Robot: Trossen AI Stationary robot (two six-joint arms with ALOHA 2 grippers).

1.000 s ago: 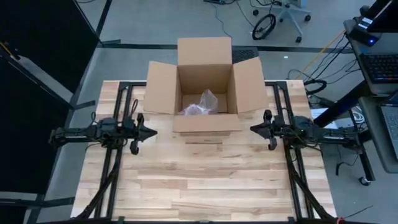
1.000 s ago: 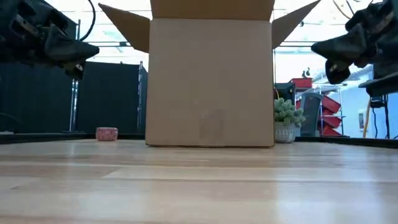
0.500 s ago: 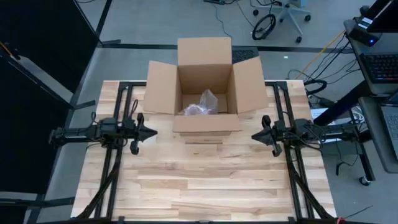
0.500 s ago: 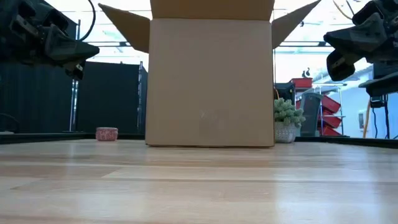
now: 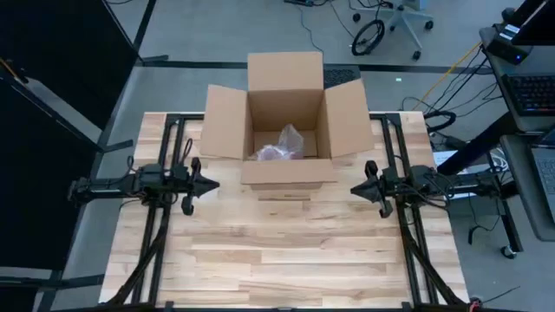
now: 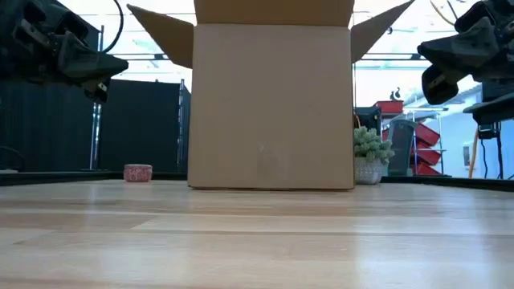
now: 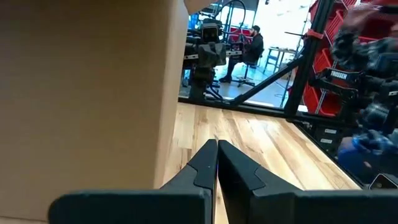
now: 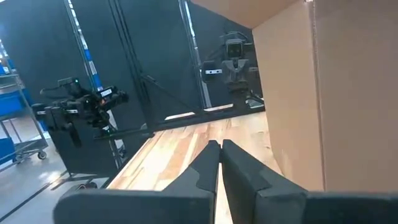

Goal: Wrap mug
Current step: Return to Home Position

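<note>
Bubble-wrapped mug bundle (image 5: 279, 147) sits inside the open brown cardboard box (image 5: 227, 121). My right gripper (image 5: 354, 188) has drawn back slightly, matching my left gripper (image 5: 214, 184); both are closed and empty, so the job looks finished.

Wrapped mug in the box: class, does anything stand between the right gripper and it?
Yes. The wrapped mug lies inside the cardboard box, and the right gripper, shut, hangs outside near the box's front right corner, so the box's wall stands between them. The open top is uncovered.
</note>
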